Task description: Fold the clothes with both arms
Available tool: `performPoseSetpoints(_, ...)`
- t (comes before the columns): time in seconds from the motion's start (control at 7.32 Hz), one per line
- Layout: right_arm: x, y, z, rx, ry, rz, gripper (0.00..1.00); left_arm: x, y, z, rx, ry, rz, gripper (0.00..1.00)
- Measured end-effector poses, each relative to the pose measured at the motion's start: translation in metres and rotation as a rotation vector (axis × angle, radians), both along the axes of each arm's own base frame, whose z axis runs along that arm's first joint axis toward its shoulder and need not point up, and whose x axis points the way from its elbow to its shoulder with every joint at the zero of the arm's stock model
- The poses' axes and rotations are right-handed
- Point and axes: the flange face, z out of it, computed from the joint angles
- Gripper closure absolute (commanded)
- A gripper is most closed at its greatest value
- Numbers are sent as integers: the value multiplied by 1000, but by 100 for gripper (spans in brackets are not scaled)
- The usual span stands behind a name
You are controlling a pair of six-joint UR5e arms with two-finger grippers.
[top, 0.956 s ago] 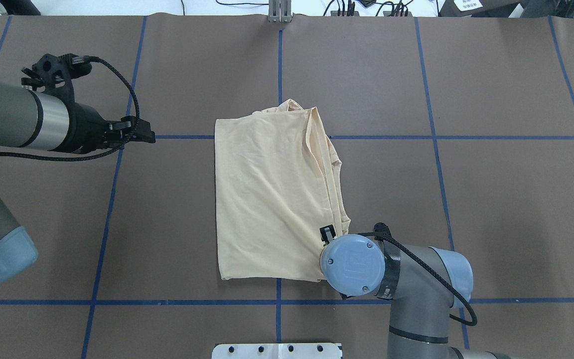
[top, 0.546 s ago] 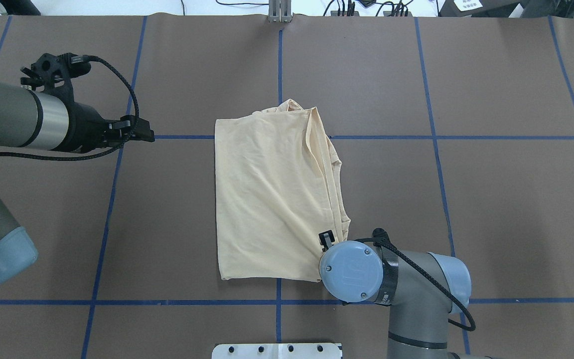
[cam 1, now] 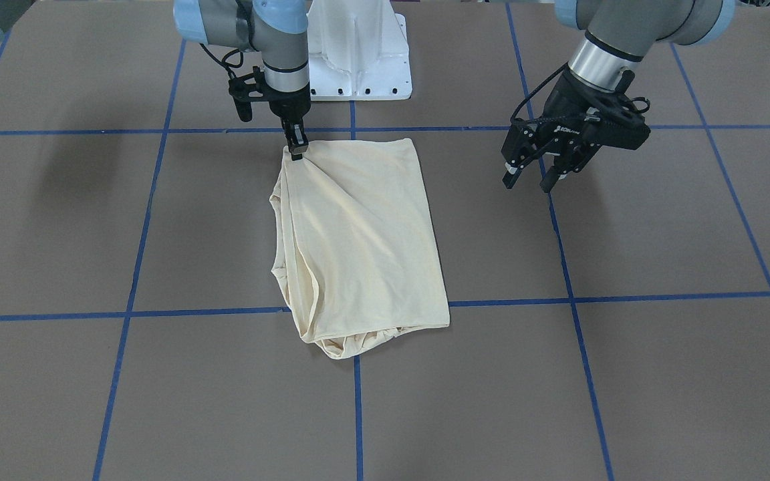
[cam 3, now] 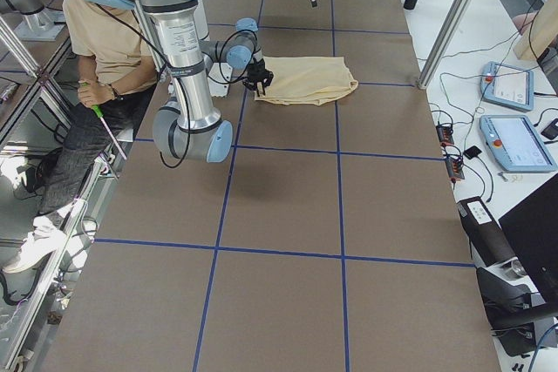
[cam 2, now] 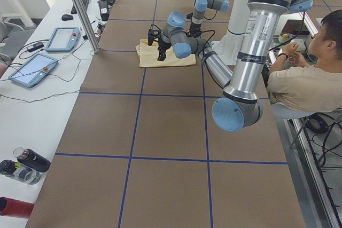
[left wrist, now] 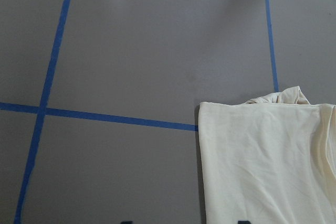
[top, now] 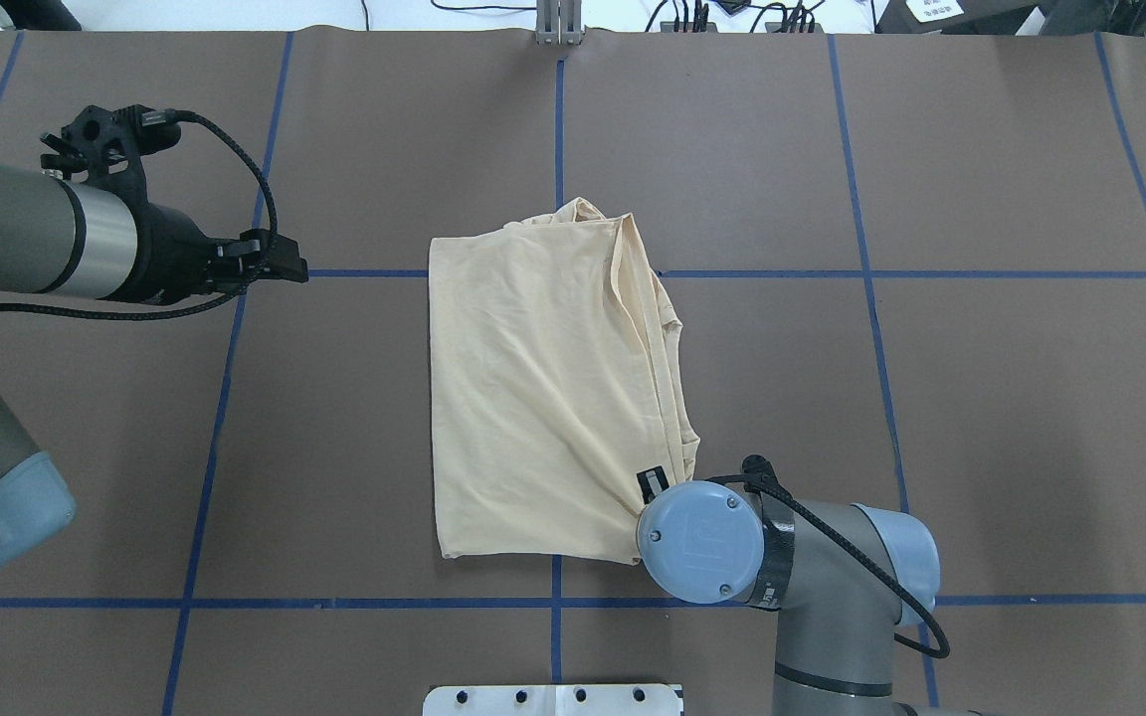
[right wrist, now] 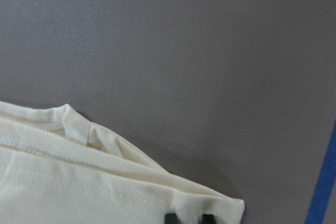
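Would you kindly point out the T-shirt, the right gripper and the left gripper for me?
T-shirt (top: 533, 398): overhead exterior view, middle of the folded body.
right gripper (cam 1: 297, 151): exterior front-facing view, fingertips pinching the shirt's corner.
left gripper (cam 1: 527, 184): exterior front-facing view, midway between its open fingertips.

The T-shirt (top: 533, 388) is thin, matt cream cloth, softly creased, with stitched hems. The bench (top: 981, 418) wears a matt brown paper-like sheet crossed by smooth blue tape (top: 931, 273). The left arm (top: 26, 239) and right arm (top: 832, 567) are satin grey metal with smooth blue plastic caps; the left end effector (cam 1: 527, 180) and right end effector (cam 1: 297, 150) are matt black plastic.
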Motion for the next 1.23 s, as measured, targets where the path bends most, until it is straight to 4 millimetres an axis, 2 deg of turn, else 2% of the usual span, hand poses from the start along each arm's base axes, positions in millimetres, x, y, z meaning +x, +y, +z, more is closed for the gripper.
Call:
performPoseSetpoints(0.82, 19, -17, -15, 0, -33, 21, 100, 0, 0, 0, 0, 0, 0, 27)
performPoseSetpoints(1.09, 17, -13, -13, 0, -26, 15, 47, 0, 0, 0, 0, 0, 0, 27)
performPoseSetpoints(1.23, 15, -13, -11, 1, -22, 15, 33, 0, 0, 0, 0, 0, 0, 27)
